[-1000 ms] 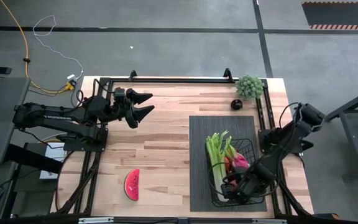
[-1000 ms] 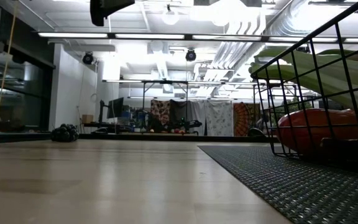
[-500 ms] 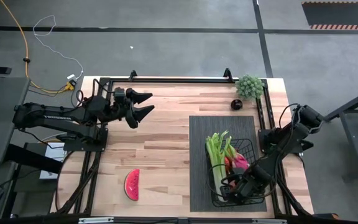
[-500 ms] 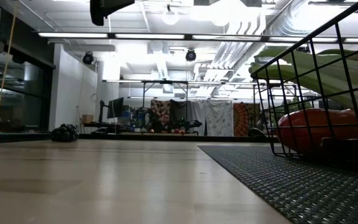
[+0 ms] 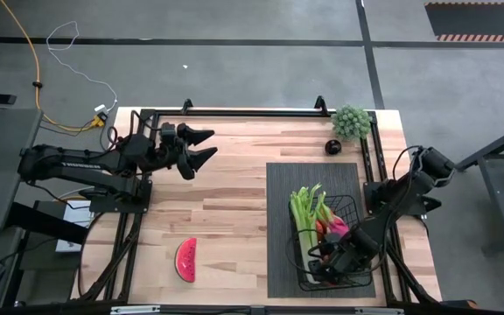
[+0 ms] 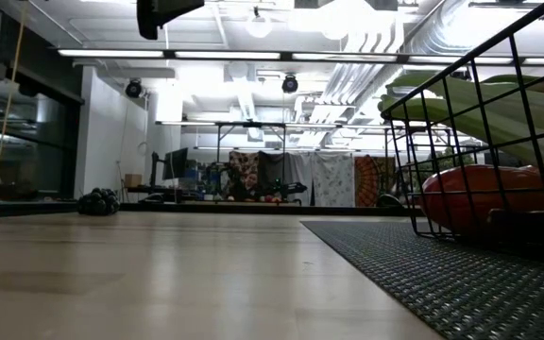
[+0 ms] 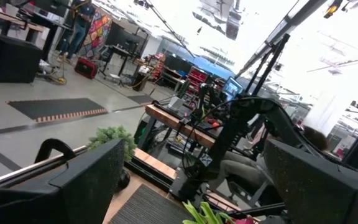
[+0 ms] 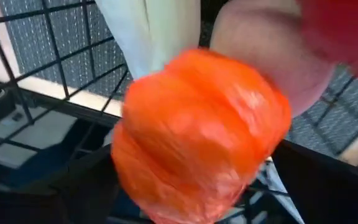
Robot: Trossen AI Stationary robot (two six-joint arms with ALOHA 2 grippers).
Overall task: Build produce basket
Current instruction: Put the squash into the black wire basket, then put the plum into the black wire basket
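now wire-mesh basket (image 5: pixel 353 210) on ribbed mat (image 5: pixel 280 227); glossy orange fruit (image 8: pixel 197 134) inside.

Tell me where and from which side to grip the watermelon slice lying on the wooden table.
Grip the red half-moon watermelon slice across its narrow width, coming straight down from above. It lies flat and alone on the bare table, long axis running front to back, so both long edges look free for fingers.
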